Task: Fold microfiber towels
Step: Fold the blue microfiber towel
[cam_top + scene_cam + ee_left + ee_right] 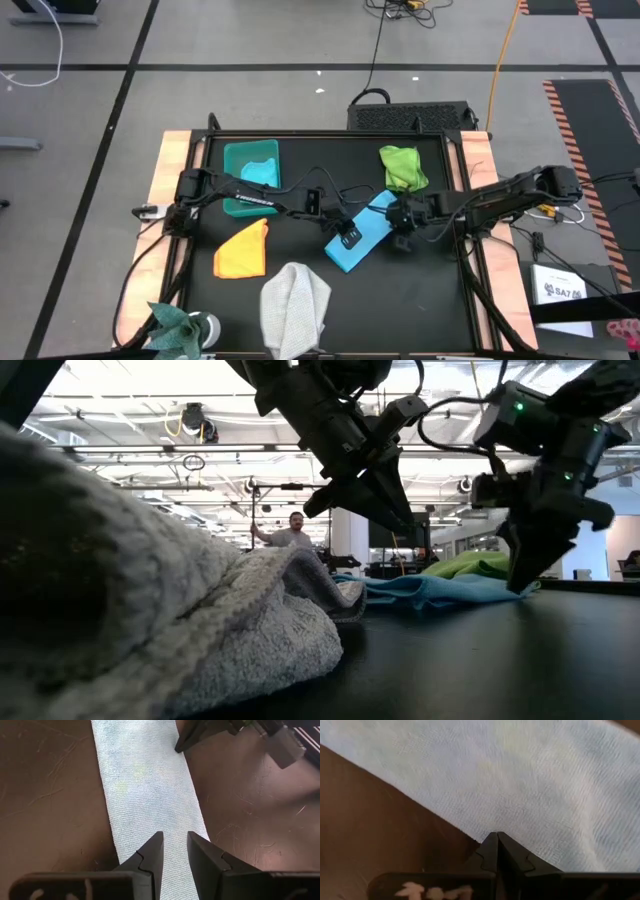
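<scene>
Black matting covers the work table [440,300], which is framed by pale wooden side rails and stands on a grey tiled floor. Near the middle of the mat, a light blue microfiber towel [362,235], folded into a long narrow strip, is laid diagonally. The left gripper [350,240] is held over the lower part of this strip; in the left wrist view its fingers [152,857] are seen slightly spread above the cloth, with nothing between them. The right gripper [402,240] is placed at the strip's right edge, and in the right wrist view its fingers [490,851] are pressed together, tips at the cloth's border; whether fabric is caught between them cannot be told. A lime green microfiber towel [402,168] is bunched near the far right of the mat. An orange-yellow microfiber towel [243,251] is folded at the left, and a light grey microfiber towel [294,308] is heaped at the near edge. A teal microfiber towel [260,173] is seen inside a rigid teal plastic bin [234,158].
</scene>
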